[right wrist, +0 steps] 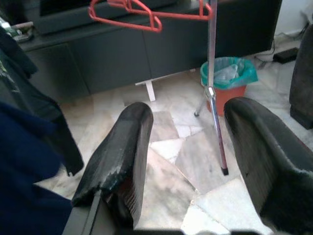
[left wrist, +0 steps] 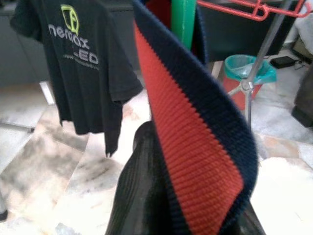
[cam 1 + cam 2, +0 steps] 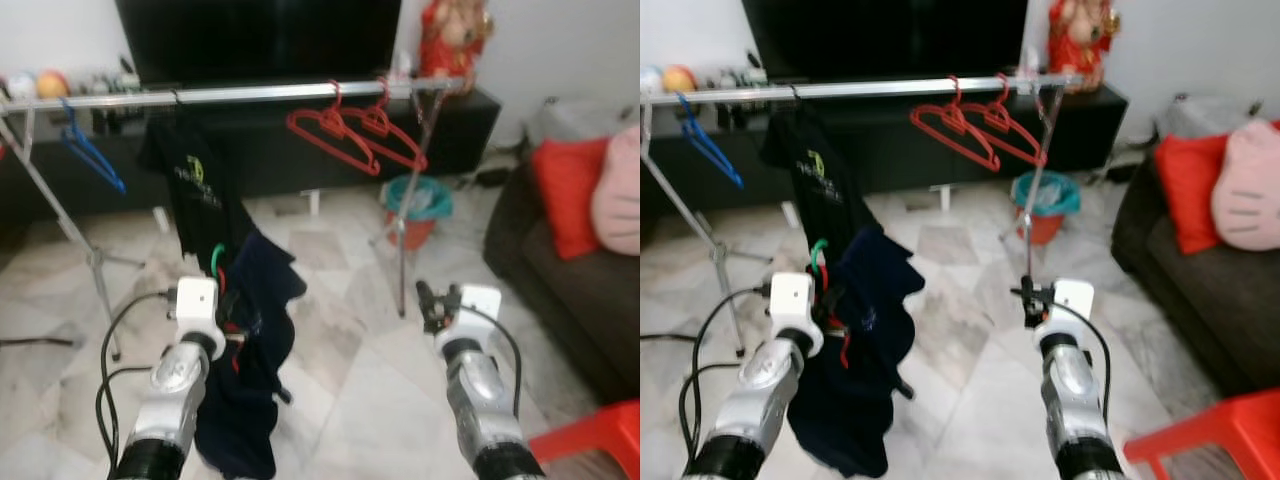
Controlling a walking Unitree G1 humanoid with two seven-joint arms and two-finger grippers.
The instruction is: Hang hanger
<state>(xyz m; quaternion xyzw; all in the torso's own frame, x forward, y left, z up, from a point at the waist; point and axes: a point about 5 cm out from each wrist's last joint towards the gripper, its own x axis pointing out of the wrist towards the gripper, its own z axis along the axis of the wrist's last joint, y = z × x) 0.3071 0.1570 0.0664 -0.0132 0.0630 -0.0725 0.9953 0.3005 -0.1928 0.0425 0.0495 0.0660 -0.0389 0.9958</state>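
Navy garment (image 3: 250, 370) in left claw (image 3: 232, 330), below rail (image 3: 230, 95).

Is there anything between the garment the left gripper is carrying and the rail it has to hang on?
The black T-shirt already hangs on the rail directly above the navy garment at the left gripper. Free rail lies beside it, before the red hangers.

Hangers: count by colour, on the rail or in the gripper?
Red hangers on the rail: 2
Blue hanger on the rail: 1
Green hanger inside the navy garment held by the left gripper: 1
Total: 4. The black T-shirt hangs from a hook too, but its hanger's colour can't be made out.
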